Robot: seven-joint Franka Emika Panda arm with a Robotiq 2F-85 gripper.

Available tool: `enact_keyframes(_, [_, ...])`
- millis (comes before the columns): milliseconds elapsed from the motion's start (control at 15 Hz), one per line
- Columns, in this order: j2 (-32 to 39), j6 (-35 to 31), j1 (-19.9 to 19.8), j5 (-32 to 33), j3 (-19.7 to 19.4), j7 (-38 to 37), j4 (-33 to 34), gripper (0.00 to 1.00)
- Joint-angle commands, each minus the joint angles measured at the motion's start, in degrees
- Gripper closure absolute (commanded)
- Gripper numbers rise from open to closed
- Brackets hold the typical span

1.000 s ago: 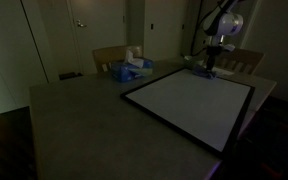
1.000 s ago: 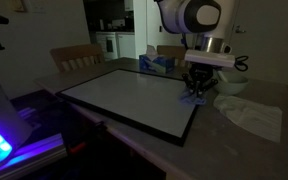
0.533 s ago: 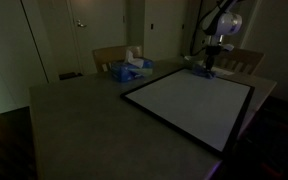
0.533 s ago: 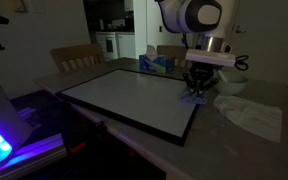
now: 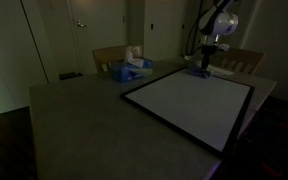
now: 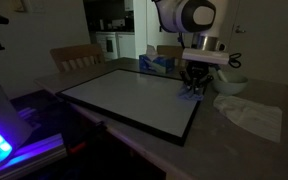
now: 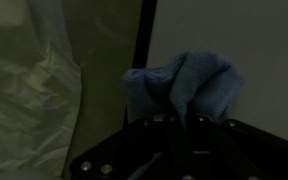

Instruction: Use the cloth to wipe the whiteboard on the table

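Exterior views in a dim room: on the table (image 5: 74, 115), flat, a black-framed whiteboard (image 6: 124, 95). Over its far right edge, pressed down, the Robotiq gripper (image 6: 192, 88), jaws clamped nearly closed on a bunched blue cloth (image 7: 184, 85) touching the board. Slid a little toward the far edge within the last second, apparently mid-stroke, wiping under way, with most of the board not yet covered.

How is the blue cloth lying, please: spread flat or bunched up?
Bunched up: in the wrist view the small blue cloth rises in rounded folds, pinched in the claw.
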State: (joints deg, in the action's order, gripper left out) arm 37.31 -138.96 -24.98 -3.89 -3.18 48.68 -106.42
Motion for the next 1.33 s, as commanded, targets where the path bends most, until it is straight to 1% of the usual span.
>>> enact_keyframes(0, [0.8, -1.6, 1.3, 0.3, 0.9, -0.7, 0.6, 0.98])
enact_keyframes(267, [1.0, -2.2, 2.2, 0.0, 1.1, -2.0, 1.3, 0.98])
enact_keyframes(400, [0.5, -1.4, 3.1, 0.4, 0.6, -4.5, 0.7, 0.98])
enact_keyframes(600, [-1.1, -0.9, 3.9, 0.6, 0.4, -8.3, -1.7, 0.98])
enact_keyframes(867, [-3.7, -0.6, 4.5, 1.4, 0.2, -11.2, -5.5, 0.98])
enact_keyframes(1133, [-7.0, -0.6, 4.7, 2.7, -0.1, -11.7, -9.9, 0.98])
enact_keyframes(1267, [-8.5, -1.4, 3.9, 2.8, 0.2, -10.2, -12.6, 0.98])
